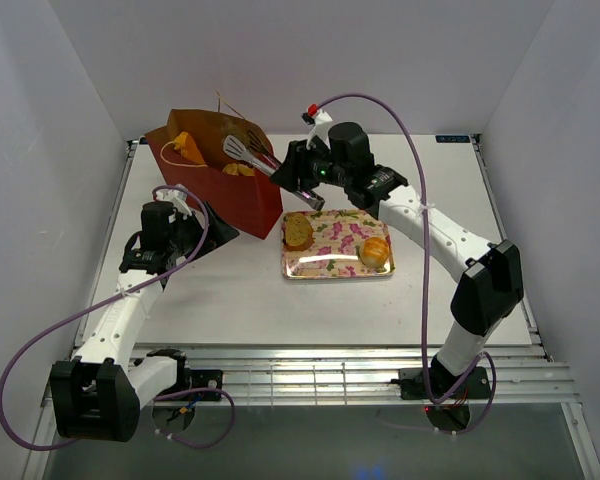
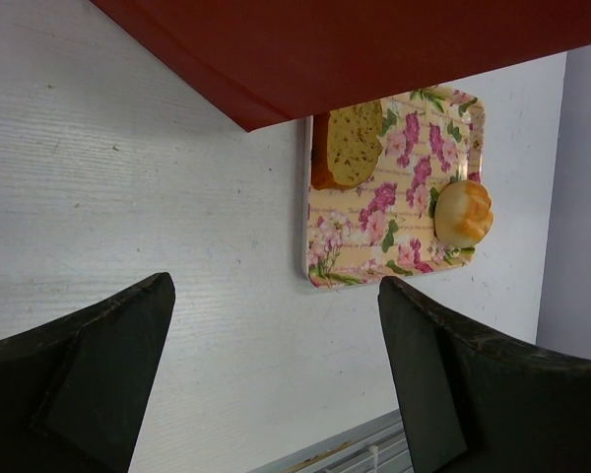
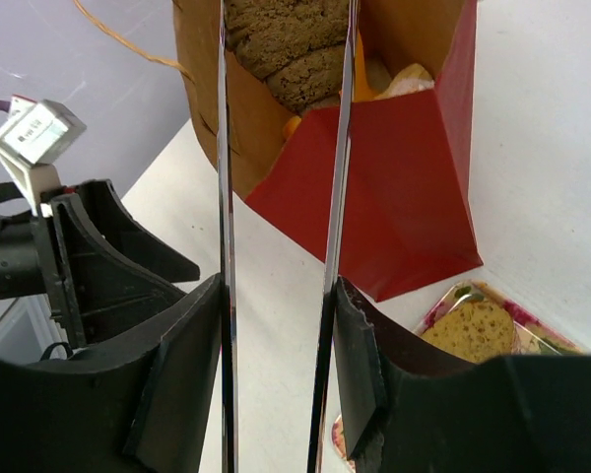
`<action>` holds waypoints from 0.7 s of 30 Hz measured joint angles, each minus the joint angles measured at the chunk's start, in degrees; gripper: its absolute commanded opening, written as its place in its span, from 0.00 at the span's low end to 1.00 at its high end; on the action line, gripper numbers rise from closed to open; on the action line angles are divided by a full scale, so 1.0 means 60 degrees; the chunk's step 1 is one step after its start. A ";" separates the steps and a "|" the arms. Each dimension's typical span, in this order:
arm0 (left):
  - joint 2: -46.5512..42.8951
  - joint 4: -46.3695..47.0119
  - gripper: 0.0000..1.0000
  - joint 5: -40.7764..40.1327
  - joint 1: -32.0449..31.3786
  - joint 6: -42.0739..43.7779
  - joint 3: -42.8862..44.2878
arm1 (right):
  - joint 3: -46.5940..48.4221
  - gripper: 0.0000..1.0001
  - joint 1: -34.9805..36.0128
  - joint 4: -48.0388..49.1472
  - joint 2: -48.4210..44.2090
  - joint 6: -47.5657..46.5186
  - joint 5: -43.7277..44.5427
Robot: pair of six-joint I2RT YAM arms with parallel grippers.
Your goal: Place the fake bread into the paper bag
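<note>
Right tool (image 3: 276, 325) narrow, clamped on the two arms of metal tongs (image 1: 246, 152). Tongs' long axis straight out from the tool, up and left in the top view, tips over the bag (image 1: 230, 205) mouth. Brown bread (image 3: 288, 44) pinched between the tong tips, inside the outline of the mouth, above orange pieces (image 1: 189, 148) already lying in the bag. Probably the release step: bread dead ahead of the tool along the tong line, so likely just a loosening of the grip, no sideways shift. Mouth opening up and toward the tongs, red side wall just under the blades. Risk of a blade catching the bag rim or the cord handle. Left tool (image 2: 276, 296) wide, nothing between the fingers, low beside the bag's near-left corner. Cannot tell if touching the bag. Toast (image 1: 298, 230) and roll (image 1: 376, 251) not yet bagged, both on the floral tray (image 1: 332, 268), on the surface (image 1: 230, 310) just near-right of the bag. Both closer to the right arm, below its tool in the top view, well apart from the left one.
</note>
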 measured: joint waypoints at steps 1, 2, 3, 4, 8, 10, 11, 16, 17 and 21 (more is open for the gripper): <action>0.0000 0.0004 0.95 0.0000 0.0000 -0.0004 0.0000 | -0.0087 0.50 0.0000 0.0000 0.0000 0.0004 0.0007; 0.0000 0.0007 0.95 0.0000 0.0000 -0.0004 0.0000 | -0.0168 0.50 0.0000 0.0007 -0.0004 0.0004 0.0029; 0.0000 0.0011 0.95 0.0004 0.0000 -0.0004 0.0000 | -0.0211 0.51 0.0000 0.0018 -0.0004 0.0007 0.0036; 0.0000 0.0018 0.95 0.0004 0.0000 -0.0004 0.0000 | -0.0259 0.51 0.0000 0.0055 -0.0018 0.0004 0.0073; 0.0000 0.0029 0.95 0.0004 0.0000 -0.0004 0.0000 | -0.0430 0.60 0.0000 0.0160 -0.0142 0.0026 0.0138; 0.0000 0.0033 0.95 0.0007 0.0000 -0.0004 0.0000 | -0.0444 0.65 0.0004 0.0186 -0.0197 0.0026 0.0149; 0.0000 0.0033 0.95 0.0011 0.0000 -0.0004 0.0000 | -0.0444 0.66 0.0007 0.0219 -0.0219 0.0033 0.0157; 0.0000 0.0040 0.95 0.0033 0.0000 -0.0004 0.0000 | -0.0444 0.66 0.0018 0.0229 -0.0240 0.0018 0.0193; 0.0000 0.0047 0.95 0.0033 0.0000 -0.0004 0.0000 | -0.0444 0.66 0.0018 0.0229 -0.0240 0.0018 0.0208; 0.0000 0.0058 0.95 0.0033 0.0000 -0.0004 0.0000 | -0.0444 0.66 0.0018 0.0226 -0.0240 0.0015 0.0211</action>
